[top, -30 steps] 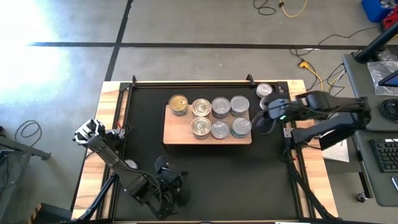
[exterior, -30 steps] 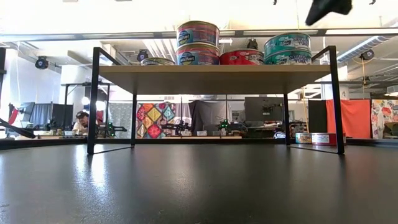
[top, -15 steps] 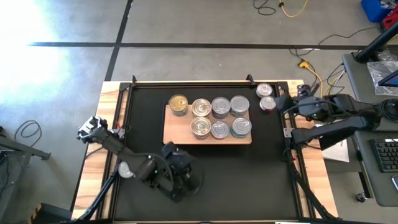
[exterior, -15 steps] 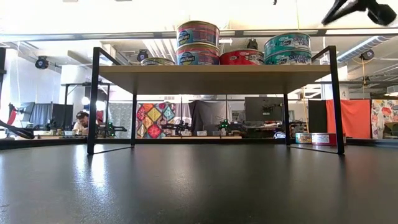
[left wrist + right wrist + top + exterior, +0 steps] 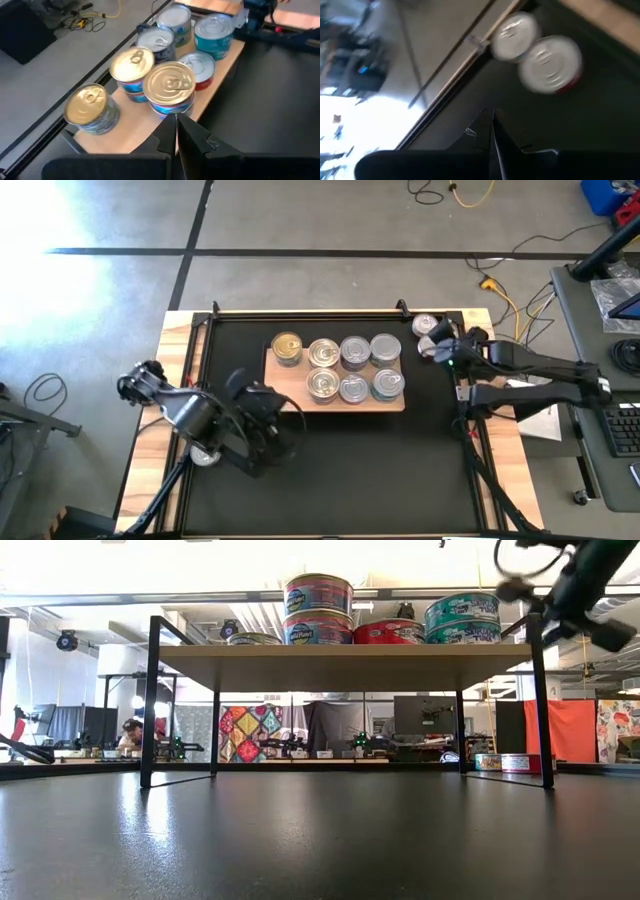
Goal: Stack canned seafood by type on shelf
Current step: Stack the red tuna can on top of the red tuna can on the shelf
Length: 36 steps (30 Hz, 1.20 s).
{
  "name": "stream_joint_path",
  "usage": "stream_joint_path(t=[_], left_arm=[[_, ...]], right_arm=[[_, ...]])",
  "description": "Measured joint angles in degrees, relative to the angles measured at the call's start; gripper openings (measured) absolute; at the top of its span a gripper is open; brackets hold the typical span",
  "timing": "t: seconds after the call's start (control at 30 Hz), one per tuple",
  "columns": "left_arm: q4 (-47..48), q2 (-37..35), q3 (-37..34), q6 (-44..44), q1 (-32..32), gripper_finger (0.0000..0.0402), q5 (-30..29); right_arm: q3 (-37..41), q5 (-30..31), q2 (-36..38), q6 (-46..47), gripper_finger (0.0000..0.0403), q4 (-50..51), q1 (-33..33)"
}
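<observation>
Left tool (image 5: 262, 428), fingers pressed together and empty, poised over the black mat (image 5: 400, 470) near the shelf's (image 5: 280, 395) front left corner. Seven stacks or single tins (image 5: 346, 368) on the shelf, two rows. Right tool (image 5: 440, 348), likewise closed and empty, beside two more tins (image 5: 427, 332) at the worktop's (image 5: 175, 350) far right corner.
</observation>
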<state>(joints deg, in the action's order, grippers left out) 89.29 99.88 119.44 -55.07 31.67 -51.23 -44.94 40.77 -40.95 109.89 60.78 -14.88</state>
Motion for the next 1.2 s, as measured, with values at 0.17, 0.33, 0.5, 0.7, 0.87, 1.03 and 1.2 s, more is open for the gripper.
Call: stream_joint_path(t=[0.17, 0.33, 0.5, 0.7, 0.87, 1.03, 1.2], left_arm=[[1.1, -7.4, -5.4, 1.8, -2.1, 0.0, -1.8], [0.7, -18.9, -18.6, 0.3, -4.3, 0.0, -3.6], [0.3, -28.8, -29.5, -0.9, -6.0, 0.0, -3.8], [-4.0, -35.1, -34.1, 8.0, -7.7, 0.0, -6.5], [-7.4, -37.0, -33.3, 23.7, -10.4, 0.0, -6.6], [-6.6, -39.2, -33.0, 29.5, -12.3, 0.0, -6.7], [-6.1, -41.0, -33.0, 29.2, -12.3, 0.0, -6.3]], right_arm=[[4.3, -6.5, 0.0, -4.9, 0.0013, -6.8, -13.3], [11.7, -20.3, -2.6, -12.9, 0.0013, -25.5, -25.6], [15.2, -21.2, -6.5, -4.7, 0.0013, -27.3, -31.0], [17.8, -18.4, -13.7, -2.6, 0.0013, -35.9, -32.8], [18.1, -19.2, -19.9, -0.5, 0.0013, -37.5, -34.9], [18.3, -20.1, -21.4, 0.1, 0.0013, -36.7, -33.3], [19.1, -20.1, -19.0, 4.8, 0.0013, -28.1, -27.0]])
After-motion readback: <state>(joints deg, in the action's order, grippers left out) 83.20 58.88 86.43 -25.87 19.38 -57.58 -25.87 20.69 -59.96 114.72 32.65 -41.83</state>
